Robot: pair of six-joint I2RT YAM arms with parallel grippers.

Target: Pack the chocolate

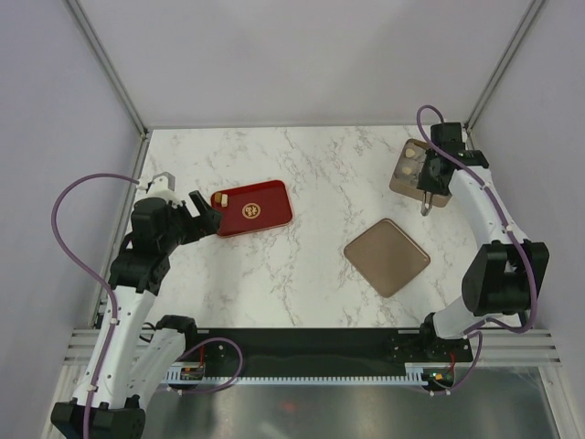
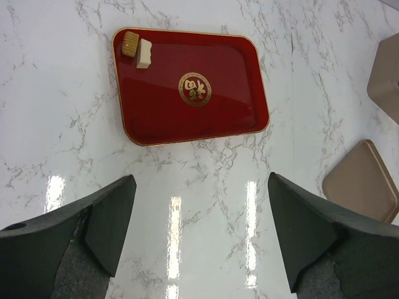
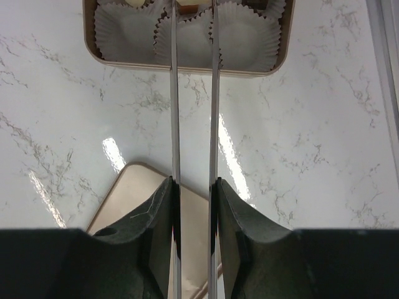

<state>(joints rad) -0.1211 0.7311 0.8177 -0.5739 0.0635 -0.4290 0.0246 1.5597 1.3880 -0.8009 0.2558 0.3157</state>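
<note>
left gripper (image 2: 198, 233): jaws spread wide with nothing between them; only the bare marble table (image 2: 56, 124) shows in the gap. It hangs over the table on the near side of the red tray (image 2: 237, 118), clear of it.

red tray: rectangular, with a gold rim and a gold emblem at its centre. The chocolate on it lies in one corner: a golden tan piece (image 2: 129, 43) and a cream-white piece (image 2: 144, 53), side by side and touching.

right gripper (image 3: 193, 22): two long thin metal blades, parallel, with a narrow slit between them. The tips reach the upper edge of the wrist view, over the box (image 3: 90, 47). A scrap of cream and brown shows between them there; whether it is pinched cannot be told.

box: tan with rounded corners, at the far right of the table. Its nearest row has three white fluted paper cups (image 3: 246, 37), all empty. The top view shows pale pieces (image 1: 409, 168) further in.

lid (image 1: 387, 257): a flat brown square lying on the table between tray and box, nearer the box.
</note>
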